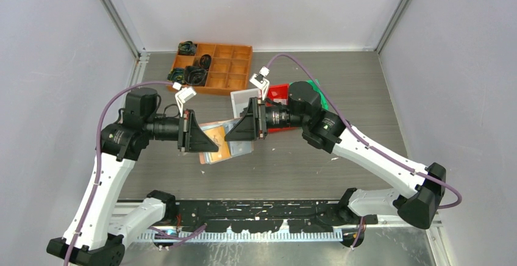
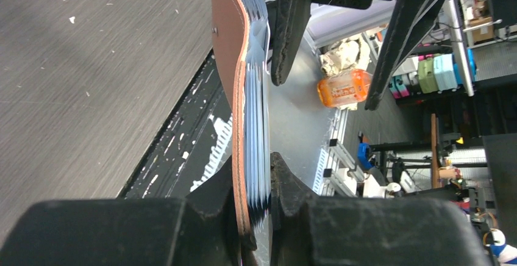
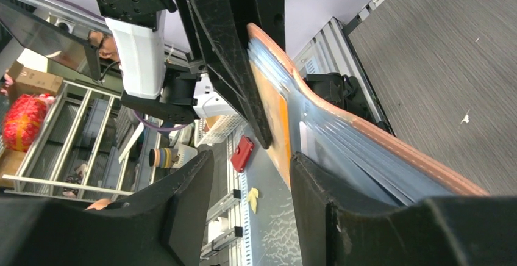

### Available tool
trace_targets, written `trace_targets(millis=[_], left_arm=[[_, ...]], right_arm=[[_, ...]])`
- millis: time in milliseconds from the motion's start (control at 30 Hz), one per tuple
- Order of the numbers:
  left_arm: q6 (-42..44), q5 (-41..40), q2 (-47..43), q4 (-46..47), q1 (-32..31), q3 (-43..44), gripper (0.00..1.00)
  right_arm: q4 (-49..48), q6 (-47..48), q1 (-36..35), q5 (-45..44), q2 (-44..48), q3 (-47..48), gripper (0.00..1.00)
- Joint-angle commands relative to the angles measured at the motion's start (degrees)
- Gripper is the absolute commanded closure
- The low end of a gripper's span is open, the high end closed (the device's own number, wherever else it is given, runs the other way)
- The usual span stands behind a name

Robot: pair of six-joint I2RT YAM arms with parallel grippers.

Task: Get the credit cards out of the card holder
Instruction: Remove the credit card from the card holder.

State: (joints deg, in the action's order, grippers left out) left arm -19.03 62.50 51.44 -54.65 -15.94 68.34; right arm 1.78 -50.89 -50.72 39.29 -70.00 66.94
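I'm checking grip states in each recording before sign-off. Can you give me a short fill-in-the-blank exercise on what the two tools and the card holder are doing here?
1. The left tool is ____ on the card holder, keeping it lifted off the table.
2. The right tool has its jaws ____, with a credit card edge between them.
3. That credit card is ____ in colour.

Missing words: shut; open; orange.
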Motion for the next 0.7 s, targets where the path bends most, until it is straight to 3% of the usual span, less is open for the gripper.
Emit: trace_targets(millis=[0, 267, 433, 667], left_arm=[[-5.28, 6.31, -0.64, 7.49, 0.30, 2.25, 1.00], [-8.94, 7.99, -0.78, 11.64, 0.30, 1.56, 1.00], [-9.53, 8.67, -0.37, 12.60, 0.30, 1.20, 1.00], [-10.48, 11.14, -0.64, 13.63, 0.30, 0.06, 0.91]], right_arm=[[0.90, 3.40, -0.52, -0.80, 1.19, -0.11, 0.46], [2.59, 6.51, -3.27, -1.65, -0.15, 0.98, 0.52], [-4.93, 2.92, -4.11, -0.36, -0.40, -0.57, 0.66], [-12.24, -1.55, -4.03, -1.39, -0.34, -2.18, 0.80]])
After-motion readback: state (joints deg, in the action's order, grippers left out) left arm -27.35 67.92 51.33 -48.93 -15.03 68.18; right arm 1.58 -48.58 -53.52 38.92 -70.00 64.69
